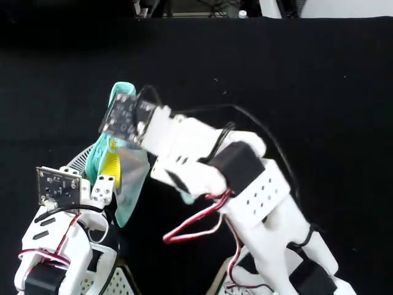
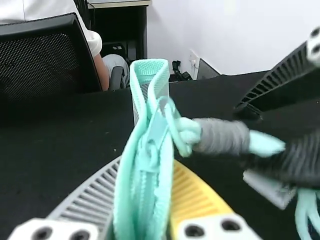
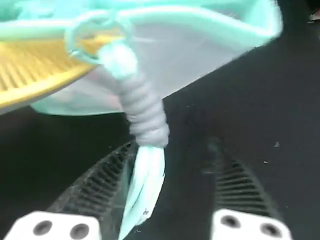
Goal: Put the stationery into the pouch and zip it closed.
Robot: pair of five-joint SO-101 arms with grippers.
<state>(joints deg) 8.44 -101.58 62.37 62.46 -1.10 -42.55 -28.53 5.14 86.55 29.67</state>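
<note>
1. Left claw (image 2: 147,180): clenched on the mint-green pouch (image 2: 150,75). The grey finger (image 2: 95,195) presses 1 side wall and the yellow finger (image 2: 192,197) presses the other. The pouch stands on edge, zipper seam uppermost.
2. Right claw (image 3: 175,160): released, with its 2 black fingers set well apart. The mint tassel strands (image 3: 145,185) of the zipper pull hang between them, close against 1 finger (image 3: 95,185). The other finger is clear of them.
3. Zipper pull: a ring at the seam, then a grey wrapped cord (image 3: 145,110), then the strands. In the left wrist view the cord (image 2: 220,136) runs sideways from the slider toward the right claw.
4. Pouch position, high view: the pouch (image 1: 132,178) is held between the 2 arms above the black bench (image 1: 276,74).
5. Obscured items:
   - The right arm's camera board (image 1: 126,117) covers the pouch's upper part and the right claw.

   - The contents cannot be made out through the wall.
   - How far the zipper is closed cannot be determined.
</note>
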